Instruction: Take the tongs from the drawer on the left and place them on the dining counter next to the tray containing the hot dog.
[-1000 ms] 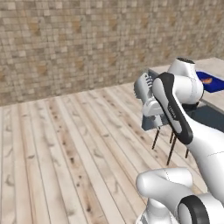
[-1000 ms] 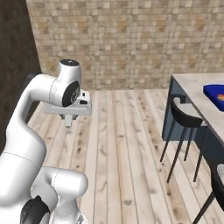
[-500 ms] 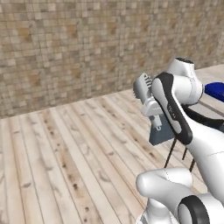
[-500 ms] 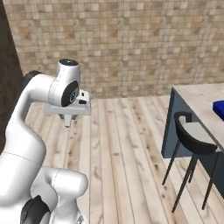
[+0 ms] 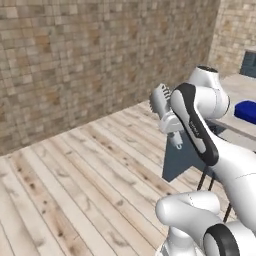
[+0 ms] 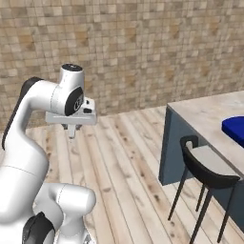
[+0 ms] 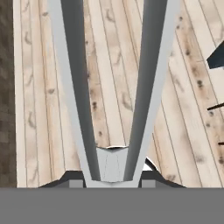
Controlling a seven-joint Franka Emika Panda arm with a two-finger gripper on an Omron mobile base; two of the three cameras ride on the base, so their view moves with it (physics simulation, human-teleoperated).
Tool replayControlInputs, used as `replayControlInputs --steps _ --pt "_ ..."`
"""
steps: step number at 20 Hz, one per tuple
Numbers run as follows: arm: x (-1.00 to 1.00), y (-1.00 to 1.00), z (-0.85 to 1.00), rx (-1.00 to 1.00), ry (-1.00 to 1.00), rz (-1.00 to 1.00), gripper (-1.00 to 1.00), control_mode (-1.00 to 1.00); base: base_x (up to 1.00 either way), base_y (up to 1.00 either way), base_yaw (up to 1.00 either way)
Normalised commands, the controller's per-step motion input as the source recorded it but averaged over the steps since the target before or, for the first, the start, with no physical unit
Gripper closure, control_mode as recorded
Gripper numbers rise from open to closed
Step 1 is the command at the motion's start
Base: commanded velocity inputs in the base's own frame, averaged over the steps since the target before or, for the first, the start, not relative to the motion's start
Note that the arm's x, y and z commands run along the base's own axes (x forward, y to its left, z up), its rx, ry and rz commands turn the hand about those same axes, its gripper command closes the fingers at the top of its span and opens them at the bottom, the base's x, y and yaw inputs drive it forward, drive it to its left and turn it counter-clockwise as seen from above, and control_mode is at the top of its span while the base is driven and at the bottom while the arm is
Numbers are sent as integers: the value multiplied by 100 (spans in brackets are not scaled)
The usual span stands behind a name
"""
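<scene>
Tongs (image 7: pixel 111 96) clamped in pincer (image 6: pixel 71 135) above plank floor (image 6: pixel 124 162), stool (image 6: pixel 207 167) beside dining counter (image 6: pixel 200 112)

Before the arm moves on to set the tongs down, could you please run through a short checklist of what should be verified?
1. Tongs in the gripper: ok; the hand view shows the V-shaped arms rising from between the fingertips.
2. Dining counter in sight: ok, ahead on the right.
3. Tray located: ok, its blue corner shows at the edge of the right base view.
4. Hot dog in the tray: cannot tell, that part is out of frame.
5. Gripper over the counter: not ok, it hangs over the wooden floor.
6. Stool beside the counter: ok, apart from the arm.
</scene>
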Motion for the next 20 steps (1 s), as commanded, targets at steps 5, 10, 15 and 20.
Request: replayControlInputs --steps 5,10,15,20 --pt "0 0 0 0 0 0 100 100 38 10 -52" --pt "0 0 0 0 0 0 100 100 16 2 -57" --pt "0 0 0 0 0 0 100 100 34 26 -55" --pt "0 0 0 0 0 0 100 100 41 42 -51"
